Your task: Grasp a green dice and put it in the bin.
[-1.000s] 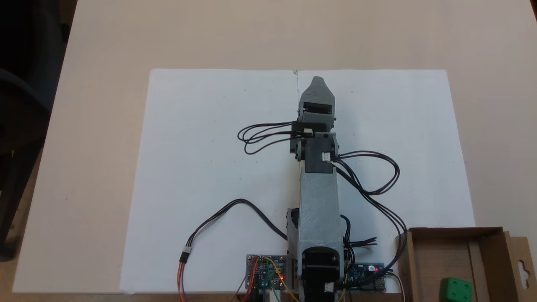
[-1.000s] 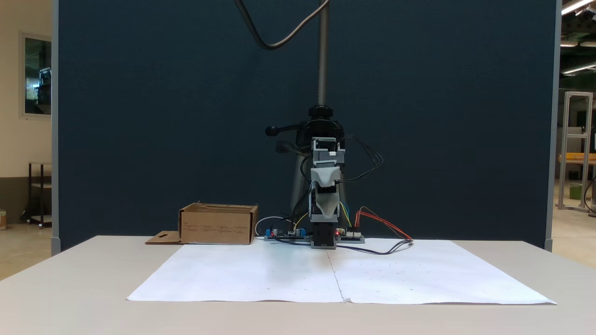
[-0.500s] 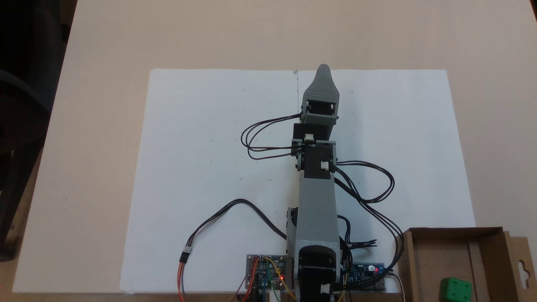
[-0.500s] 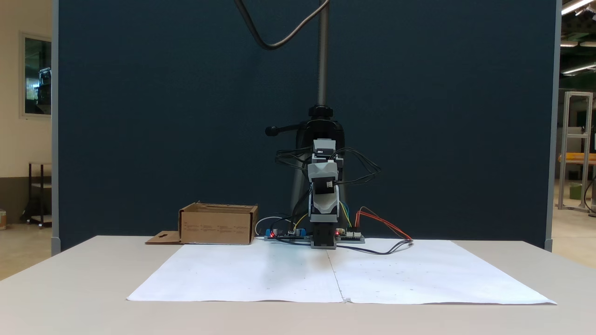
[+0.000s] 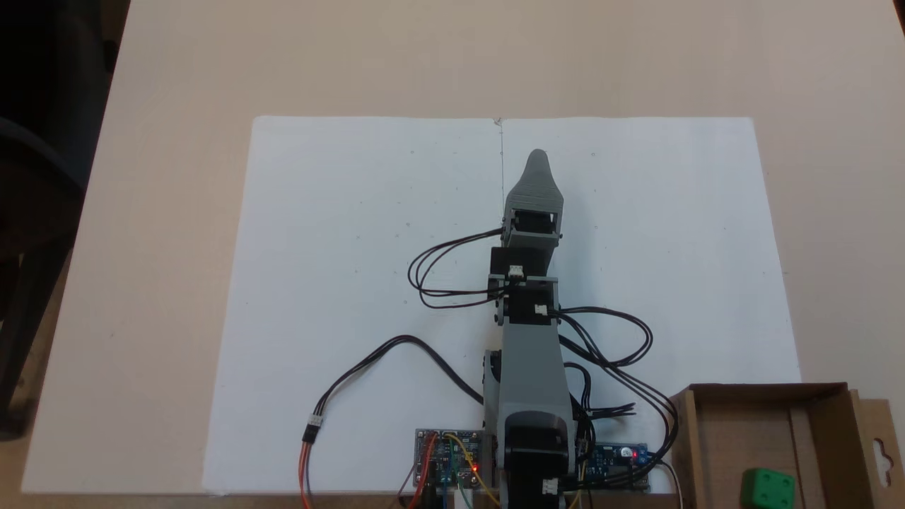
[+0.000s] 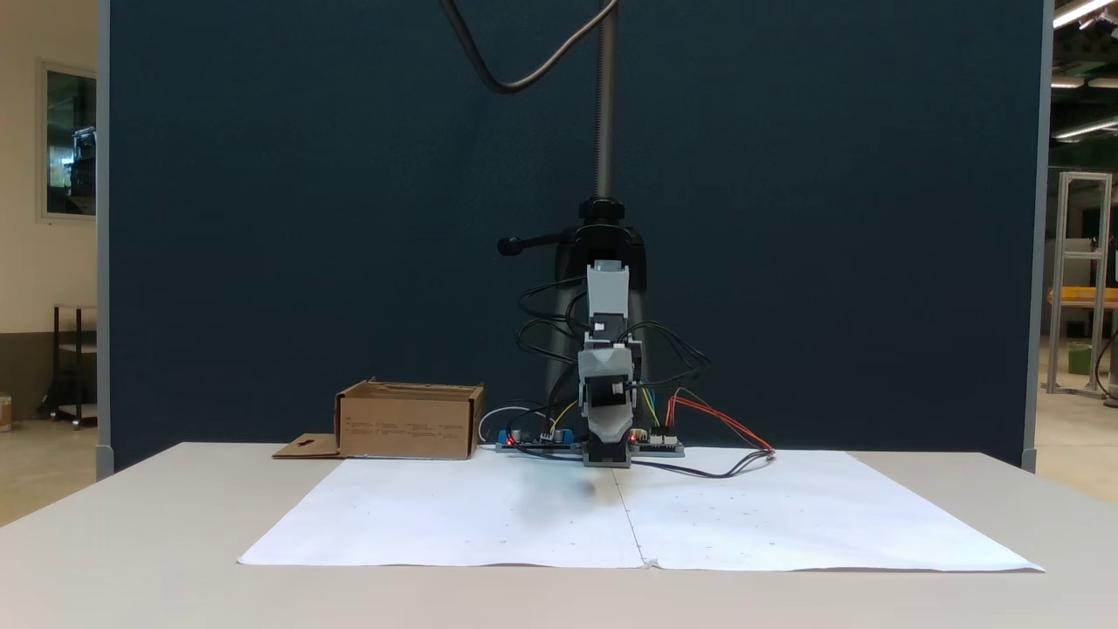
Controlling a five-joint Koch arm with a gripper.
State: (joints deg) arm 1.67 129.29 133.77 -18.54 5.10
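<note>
On the bench, white paper lies nearest, then the end effector low above it, spread or pressed together I cannot tell, and farthest the bin with the dice inside.

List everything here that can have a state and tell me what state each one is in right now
Green dice: lying inside the box, not held.
Box: open at the top, upright on the table, side flap folded out flat.
Gripper: over the white paper, holding nothing; only one tip shows, so open or shut cannot be told.
Control boards: powered, red lights on.
</note>
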